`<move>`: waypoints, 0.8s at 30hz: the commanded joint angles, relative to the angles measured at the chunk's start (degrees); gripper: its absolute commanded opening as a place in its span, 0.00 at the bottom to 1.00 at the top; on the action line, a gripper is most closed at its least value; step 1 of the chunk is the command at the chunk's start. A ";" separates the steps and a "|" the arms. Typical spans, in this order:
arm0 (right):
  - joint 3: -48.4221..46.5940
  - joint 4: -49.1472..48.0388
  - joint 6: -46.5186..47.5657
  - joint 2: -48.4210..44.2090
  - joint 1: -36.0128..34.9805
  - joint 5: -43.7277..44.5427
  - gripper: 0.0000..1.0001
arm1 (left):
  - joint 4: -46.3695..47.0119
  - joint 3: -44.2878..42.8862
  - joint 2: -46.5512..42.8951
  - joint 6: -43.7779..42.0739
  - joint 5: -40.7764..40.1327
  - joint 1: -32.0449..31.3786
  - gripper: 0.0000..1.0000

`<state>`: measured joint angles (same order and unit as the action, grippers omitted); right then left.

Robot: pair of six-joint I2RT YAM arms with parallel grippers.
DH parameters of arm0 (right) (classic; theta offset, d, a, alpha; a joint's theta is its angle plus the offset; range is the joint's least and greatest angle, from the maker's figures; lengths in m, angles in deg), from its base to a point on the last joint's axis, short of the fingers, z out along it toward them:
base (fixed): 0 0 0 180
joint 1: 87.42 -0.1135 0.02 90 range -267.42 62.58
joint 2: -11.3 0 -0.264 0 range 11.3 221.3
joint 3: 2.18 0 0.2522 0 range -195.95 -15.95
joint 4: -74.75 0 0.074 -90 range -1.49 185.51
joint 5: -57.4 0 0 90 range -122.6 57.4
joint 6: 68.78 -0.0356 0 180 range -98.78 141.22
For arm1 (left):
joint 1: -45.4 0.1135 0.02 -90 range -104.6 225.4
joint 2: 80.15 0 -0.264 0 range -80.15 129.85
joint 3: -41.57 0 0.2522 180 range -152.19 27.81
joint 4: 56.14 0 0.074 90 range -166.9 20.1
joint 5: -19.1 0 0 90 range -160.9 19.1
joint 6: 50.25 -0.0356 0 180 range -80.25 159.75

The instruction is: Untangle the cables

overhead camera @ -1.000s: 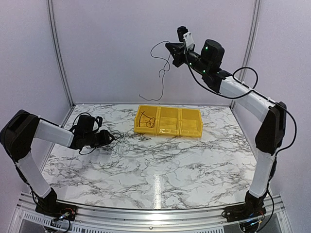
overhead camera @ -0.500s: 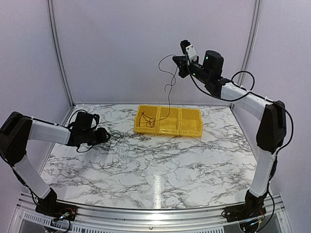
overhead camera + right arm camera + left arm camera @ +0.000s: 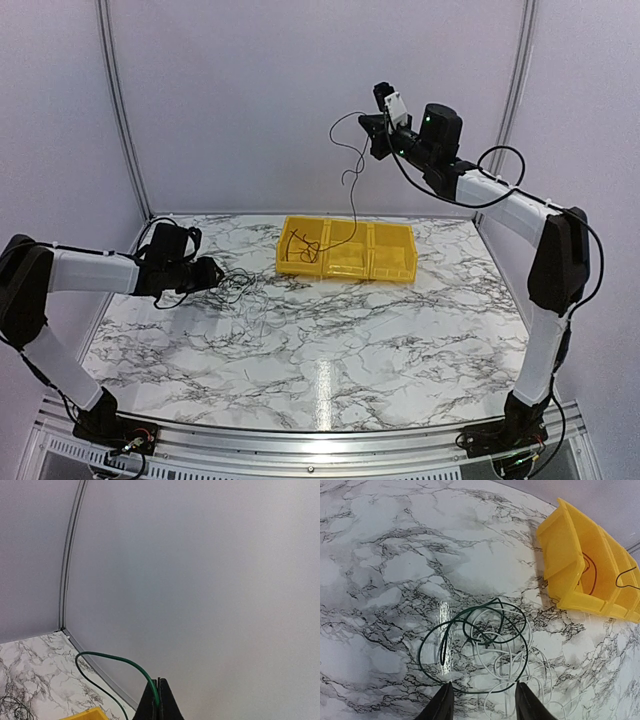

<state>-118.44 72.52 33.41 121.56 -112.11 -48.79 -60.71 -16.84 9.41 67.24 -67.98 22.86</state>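
My right gripper point(image 3: 374, 127) is raised high near the back wall, shut on a thin dark green cable point(image 3: 347, 160). The cable arcs left of the gripper and hangs down over the yellow bin point(image 3: 345, 271). In the right wrist view the shut gripper point(image 3: 159, 696) pinches the green cable point(image 3: 112, 658). My left gripper point(image 3: 213, 274) is open, low over the table's left side. A loose tangle of dark green and white cables point(image 3: 485, 640) lies on the marble just ahead of its gripper tips point(image 3: 482, 700). The tangle also shows in the top view point(image 3: 243, 287).
The yellow bin has three compartments and stands at the back centre. Its left compartment holds a coiled dark wire point(image 3: 301, 249), seen reddish in the left wrist view point(image 3: 590, 575) inside the bin's wall point(image 3: 560, 555). Walls enclose the table on three sides.
My right gripper has moved a little right and down with the cable. The hanging end has come down from above the bin's left part into the bin. My left arm has shifted slightly.
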 commanded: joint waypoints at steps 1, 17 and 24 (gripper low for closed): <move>-1.22 -0.82 1.01 -0.94 0.90 0.89 0.00 | -3.83 -3.74 -1.53 -3.11 -1.88 0.31 0.45; -0.32 1.07 6.52 -3.41 2.67 0.92 0.00 | -5.63 -8.47 1.87 -3.59 -1.47 0.57 0.45; 2.00 0.88 7.59 -2.47 3.95 2.27 0.00 | -6.79 -9.54 2.42 -4.08 -1.55 0.77 0.45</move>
<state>-117.20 73.00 39.79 120.51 -109.58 -48.20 -65.50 -24.68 10.94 64.13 -69.45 23.18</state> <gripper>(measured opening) 0.019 0.448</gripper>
